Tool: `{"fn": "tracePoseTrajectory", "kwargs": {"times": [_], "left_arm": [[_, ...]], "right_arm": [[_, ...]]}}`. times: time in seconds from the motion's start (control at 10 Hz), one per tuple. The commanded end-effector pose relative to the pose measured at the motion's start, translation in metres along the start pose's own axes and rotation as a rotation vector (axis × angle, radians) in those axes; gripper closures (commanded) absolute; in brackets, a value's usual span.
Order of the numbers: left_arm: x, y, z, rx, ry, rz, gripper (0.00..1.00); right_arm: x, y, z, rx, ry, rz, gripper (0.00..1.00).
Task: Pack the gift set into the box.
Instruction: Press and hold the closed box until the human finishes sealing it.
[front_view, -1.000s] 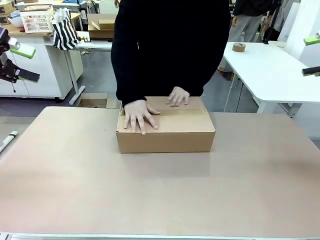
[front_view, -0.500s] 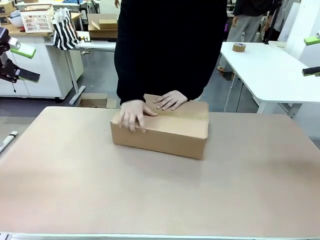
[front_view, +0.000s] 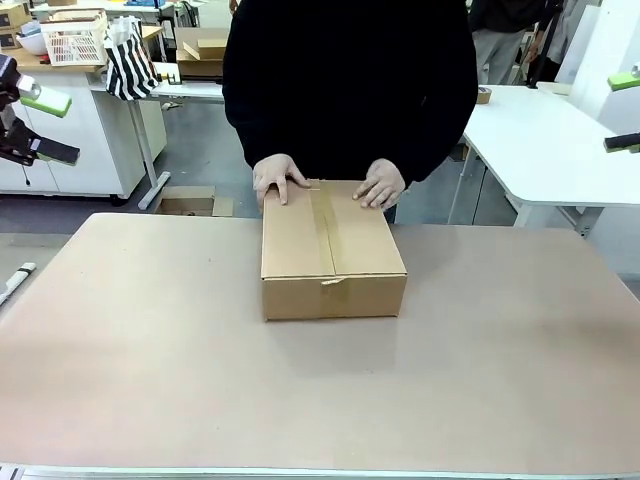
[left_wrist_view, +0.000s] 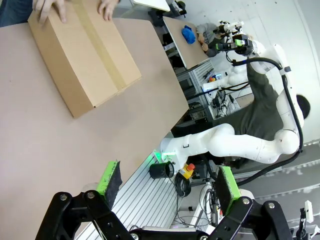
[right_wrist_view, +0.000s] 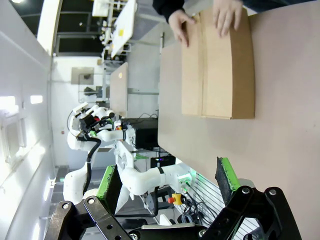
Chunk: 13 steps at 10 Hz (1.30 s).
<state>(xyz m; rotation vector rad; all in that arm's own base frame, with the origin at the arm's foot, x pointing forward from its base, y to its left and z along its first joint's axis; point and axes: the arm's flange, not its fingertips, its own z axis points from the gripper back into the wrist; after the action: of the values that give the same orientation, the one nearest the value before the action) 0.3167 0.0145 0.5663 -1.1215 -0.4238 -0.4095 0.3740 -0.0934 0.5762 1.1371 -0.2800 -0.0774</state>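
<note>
Turned since half a second ago, the box (front_view: 332, 245) now points its short end at the robot, at the far middle of the table (front_view: 150, 350), with a hand (front_view: 279, 176) on each far corner. Flaps are shut and look taped, so packing seems done; contents are hidden. The left gripper (left_wrist_view: 169, 179) and right gripper (right_wrist_view: 167, 179) hang spread and empty.

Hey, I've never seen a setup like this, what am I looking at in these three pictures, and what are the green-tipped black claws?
A two-armed robot shares a table with a person. The front picture looks across the table from the robot's side. The other two come from cameras on each wrist: the claws are the left gripper and right gripper, both open, holding nothing. On the table lies a closed cardboard box, taped along its seam; the person's hands rest on its far end.
</note>
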Motion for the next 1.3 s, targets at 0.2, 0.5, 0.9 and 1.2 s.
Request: {"fn": "tracePoseTrajectory", "kwargs": {"times": [0.2, 0.5, 0.9, 1.2], "left_arm": [[0.0004, -0.001, 0.0011, -0.022, -0.012, -0.006, 0.0], [0.0004, -0.001, 0.0011, -0.022, -0.012, -0.006, 0.0], [0.0004, -0.001, 0.0011, -0.022, -0.012, -0.006, 0.0], [0.0004, -0.001, 0.0011, -0.022, -0.012, -0.006, 0.0]], "right_arm": [[-0.0011, 0.0021, -0.0017, 0.012, -0.004, -0.001, 0.0], [-0.0011, 0.0021, -0.0017, 0.012, -0.004, -0.001, 0.0], [-0.0011, 0.0021, -0.0017, 0.012, -0.004, -0.001, 0.0], [-0.0011, 0.0021, -0.0017, 0.012, -0.004, -0.001, 0.0]]}}
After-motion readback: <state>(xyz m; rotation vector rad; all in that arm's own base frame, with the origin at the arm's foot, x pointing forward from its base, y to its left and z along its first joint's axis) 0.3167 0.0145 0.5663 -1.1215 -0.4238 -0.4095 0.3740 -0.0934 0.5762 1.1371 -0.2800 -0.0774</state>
